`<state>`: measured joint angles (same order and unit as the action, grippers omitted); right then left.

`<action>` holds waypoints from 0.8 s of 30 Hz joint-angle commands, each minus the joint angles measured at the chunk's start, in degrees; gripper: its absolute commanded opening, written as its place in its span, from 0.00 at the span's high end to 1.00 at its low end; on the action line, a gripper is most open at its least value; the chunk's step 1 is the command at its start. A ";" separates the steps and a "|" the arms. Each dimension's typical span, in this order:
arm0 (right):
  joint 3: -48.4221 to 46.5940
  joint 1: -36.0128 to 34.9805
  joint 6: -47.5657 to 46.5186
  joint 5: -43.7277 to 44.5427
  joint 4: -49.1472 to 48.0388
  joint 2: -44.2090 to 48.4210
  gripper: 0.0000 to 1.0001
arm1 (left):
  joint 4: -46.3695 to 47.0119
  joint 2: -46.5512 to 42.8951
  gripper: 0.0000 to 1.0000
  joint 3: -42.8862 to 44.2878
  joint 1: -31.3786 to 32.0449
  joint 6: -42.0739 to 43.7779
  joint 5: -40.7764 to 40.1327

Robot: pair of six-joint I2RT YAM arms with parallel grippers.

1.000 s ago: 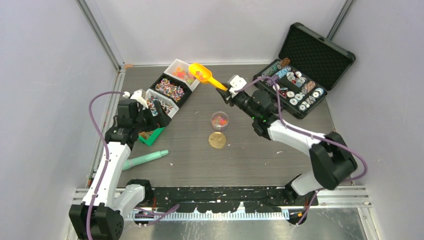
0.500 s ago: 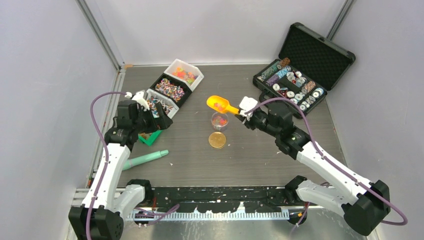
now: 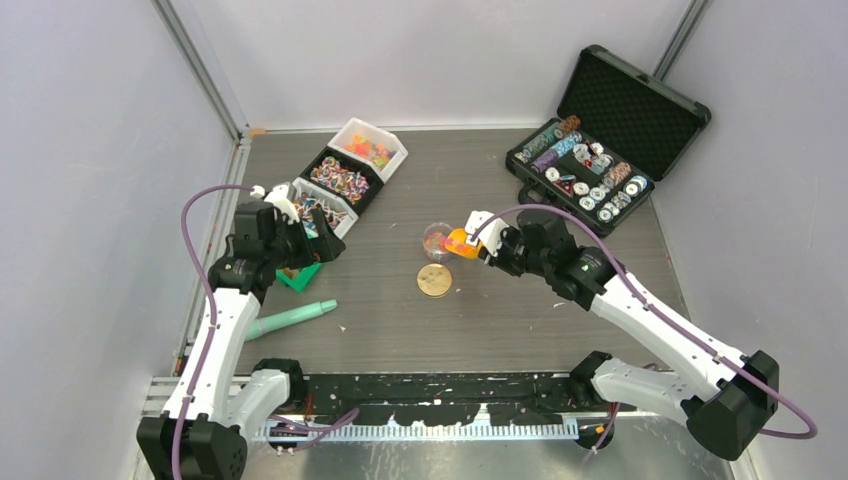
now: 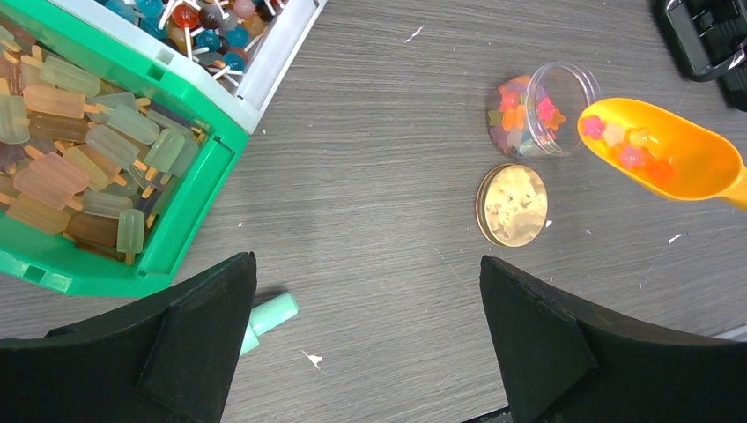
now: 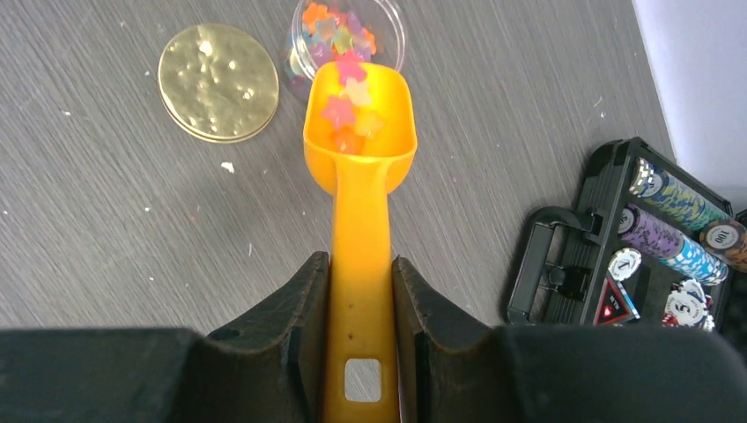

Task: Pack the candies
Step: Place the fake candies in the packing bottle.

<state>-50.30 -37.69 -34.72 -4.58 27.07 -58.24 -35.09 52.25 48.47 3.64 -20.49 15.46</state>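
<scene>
candies (image 5: 348, 110) sit in the orange scoop (image 5: 361, 203), clamped by the right gripper (image 5: 359, 264) at the jar (image 5: 393, 28); left gripper (image 4: 366, 273) spread apart.

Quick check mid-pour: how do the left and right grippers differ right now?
The right gripper is shut on the orange scoop by its handle; the left gripper has its jaws wide open, holding nothing. The right gripper holds the scoop, loaded with candies, at the clear jar mid-table; the left gripper hangs near the green bin, off to the left. Both face down toward the table.
</scene>
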 commanded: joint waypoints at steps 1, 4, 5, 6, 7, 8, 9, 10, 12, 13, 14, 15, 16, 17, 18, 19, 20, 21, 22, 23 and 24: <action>-4.10 -2.19 -1.94 4.36 2.29 -0.73 1.00 | -0.31 -1.12 0.00 1.55 0.16 1.00 0.03; -4.54 -3.04 -2.28 7.21 2.77 -1.22 1.00 | -0.33 -1.09 0.00 1.54 0.22 1.07 -0.17; -4.59 -3.16 -2.36 7.23 2.73 -1.31 1.00 | -0.41 -1.10 0.00 1.54 0.22 1.07 -0.25; -4.67 -3.36 -2.41 7.21 2.77 -1.47 1.00 | -0.42 -1.10 0.00 1.54 0.19 1.11 -0.32; -4.83 -3.54 -2.54 7.54 2.85 -1.69 1.00 | -0.44 -1.10 0.00 1.56 0.21 1.15 -0.41; -5.00 -3.72 -2.59 8.01 3.02 -1.95 1.00 | -0.47 -1.09 0.00 1.54 0.20 1.15 -0.51; -5.27 -3.93 -2.67 8.49 3.26 -2.20 1.00 | -0.50 -1.10 0.00 1.54 0.15 1.15 -0.59; -5.55 -4.22 -2.84 8.84 3.54 -2.45 1.00 | -0.55 -1.10 0.00 1.54 0.16 1.17 -0.66; -6.21 -4.55 -3.18 9.63 4.13 -3.02 1.00 | -0.60 -1.10 0.00 1.54 0.15 1.20 -0.82; -6.60 -4.82 -3.28 10.00 4.50 -3.27 1.00 | -0.60 -1.03 0.00 1.59 0.17 1.16 -1.01; -7.05 -5.02 -3.47 10.41 4.87 -3.54 1.00 | -0.59 -1.00 0.00 1.55 0.17 1.21 -1.03; -7.55 -5.27 -3.59 10.84 5.14 -3.77 1.00 | -0.59 -1.01 0.00 1.54 0.19 1.16 -1.11; -7.98 -5.44 -3.71 11.16 5.45 -4.03 1.00 | -0.66 -1.01 0.00 1.54 0.19 1.16 -1.24; -8.43 -5.62 -3.83 11.50 5.82 -4.30 1.00 | -0.77 -0.93 0.00 1.54 0.16 1.23 -1.52; -9.00 -5.92 -3.98 11.85 6.29 -4.60 1.00 | -0.79 -0.94 0.00 1.59 0.14 1.20 -1.77; -9.55 -6.19 -4.03 12.31 7.00 -4.89 1.00 | -0.89 -0.99 0.00 1.62 0.14 1.23 -2.04; -10.24 -6.56 -4.12 12.82 7.42 -5.19 1.00 | -0.98 -0.99 0.00 1.70 0.15 1.24 -2.22; -10.90 -6.94 -4.17 13.22 8.33 -5.58 1.00 | -1.09 -1.01 0.00 1.71 0.20 1.24 -2.46; -11.55 -7.33 -4.21 13.72 8.82 -5.91 1.00 | -1.18 -0.99 0.00 1.79 0.21 1.24 -2.86; -12.10 -7.83 -4.26 14.29 9.33 -6.23 1.00 | -1.37 -1.01 0.00 1.80 0.17 1.25 -3.23; -12.94 -8.23 -4.30 14.87 9.77 -6.51 1.00 | -1.43 -1.00 0.00 1.88 0.21 1.24 -3.67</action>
<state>-58.74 -44.45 -37.95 6.85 35.20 -64.25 -36.07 52.23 48.47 3.64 -20.32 13.56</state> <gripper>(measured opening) 0.335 0.996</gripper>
